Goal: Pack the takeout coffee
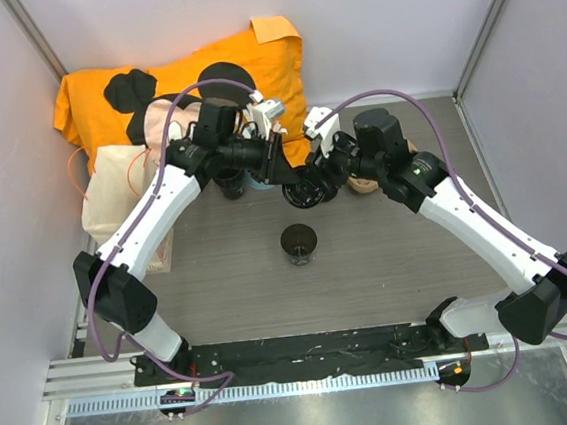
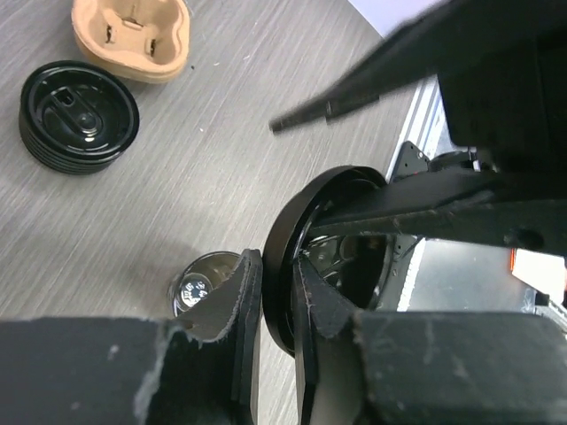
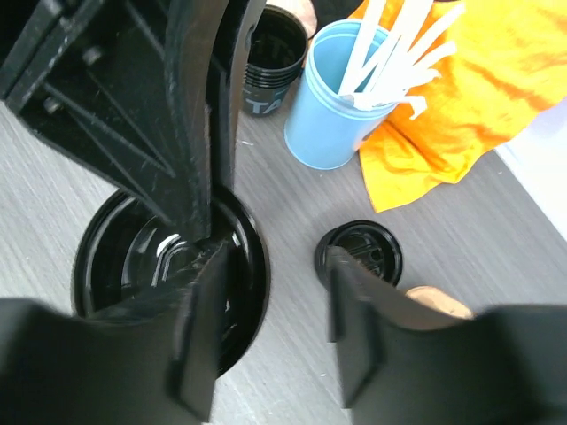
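1. Takeout coffee [image 1: 299,243] is standing upright on the worktop [image 1: 389,263], long axis vertical, top facing up. It is sitting alone between the two arms, nearer the jaws than their bases.
2. Worktop is showing grey wood grain. Pale walls [image 1: 386,22] are boxing it in, and an orange bag [image 1: 269,63] is lying at the back.
3. Cup body is looking dark, translucent and round.
4. Left gripper [image 2: 276,297] jaws are pinching the rim of a glossy, ringed black lid [image 3: 124,257], nearly closed.
5. Right gripper [image 3: 275,261] jaws are standing apart, clamping nothing.
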`<action>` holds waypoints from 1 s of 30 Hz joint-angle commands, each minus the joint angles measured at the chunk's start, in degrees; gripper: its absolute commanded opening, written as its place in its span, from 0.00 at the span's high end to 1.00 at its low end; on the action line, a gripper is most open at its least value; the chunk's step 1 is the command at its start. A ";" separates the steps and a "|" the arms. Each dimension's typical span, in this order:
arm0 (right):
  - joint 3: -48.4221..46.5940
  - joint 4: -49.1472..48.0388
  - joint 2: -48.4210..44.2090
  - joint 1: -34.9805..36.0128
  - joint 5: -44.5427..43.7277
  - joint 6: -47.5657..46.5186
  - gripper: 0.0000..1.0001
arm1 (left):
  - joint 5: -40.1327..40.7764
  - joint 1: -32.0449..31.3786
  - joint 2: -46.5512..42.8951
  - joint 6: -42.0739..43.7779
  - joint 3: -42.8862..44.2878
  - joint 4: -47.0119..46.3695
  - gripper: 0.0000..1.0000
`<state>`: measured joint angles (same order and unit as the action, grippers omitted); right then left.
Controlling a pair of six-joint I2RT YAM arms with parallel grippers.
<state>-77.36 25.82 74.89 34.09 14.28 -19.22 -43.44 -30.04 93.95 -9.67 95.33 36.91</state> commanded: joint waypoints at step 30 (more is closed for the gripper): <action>6.25 -44.01 10.18 -17.65 50.93 61.32 0.28 | 50.29 -7.84 -14.06 22.15 -0.85 -5.88 0.97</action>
<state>-73.54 -2.28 83.48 16.93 62.19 30.02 0.82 -37.39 83.05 8.93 94.17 35.11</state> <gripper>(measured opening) 0.726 0.191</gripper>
